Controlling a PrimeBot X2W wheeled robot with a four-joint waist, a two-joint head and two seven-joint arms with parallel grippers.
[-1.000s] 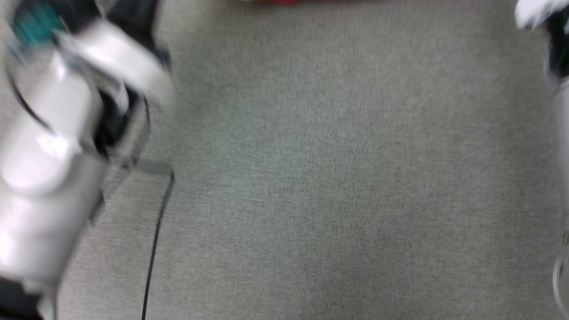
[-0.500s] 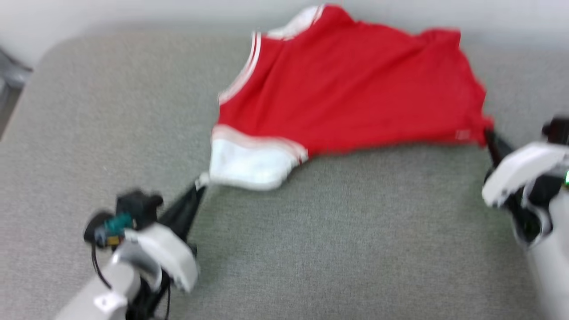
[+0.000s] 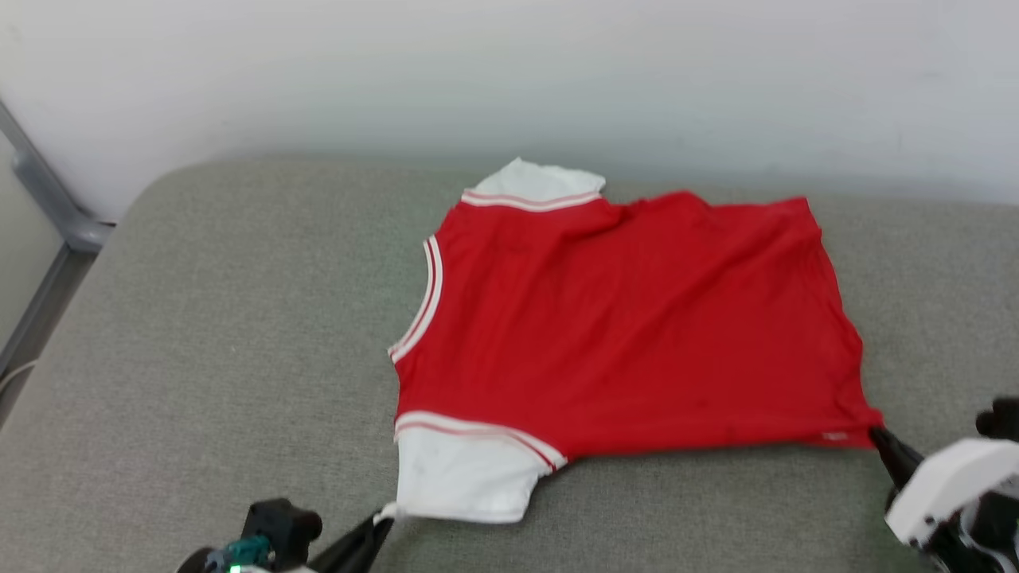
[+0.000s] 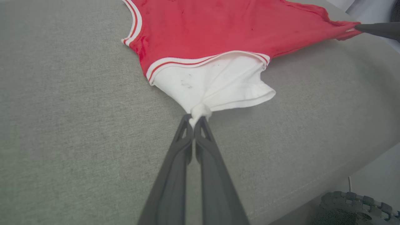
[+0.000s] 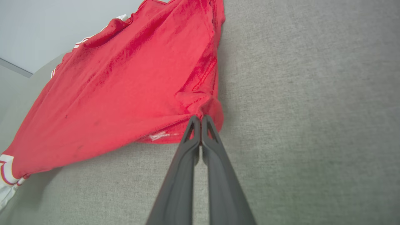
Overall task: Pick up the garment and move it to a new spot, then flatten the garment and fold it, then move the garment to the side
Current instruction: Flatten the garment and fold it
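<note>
As left gripper (image 3: pixel 380 521) and right gripper (image 3: pixel 880 436) clamp mere shirt (image 3: pixel 629 334) corners, lower frame, pulling could slip one free

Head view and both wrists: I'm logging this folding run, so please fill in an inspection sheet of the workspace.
Surface: grey fabric pad, rounded corners.
Job's things: garment spread nearly flat, plain red side up.
Clutter: nothing seen.
Grippers: left gripper shut on near white sleeve at its cuff; right gripper shut on near hem corner.
Cables: perhaps a thin white cord below the pad's edge.
Surroundings: pale wall behind; grey metal rail at left.
</note>
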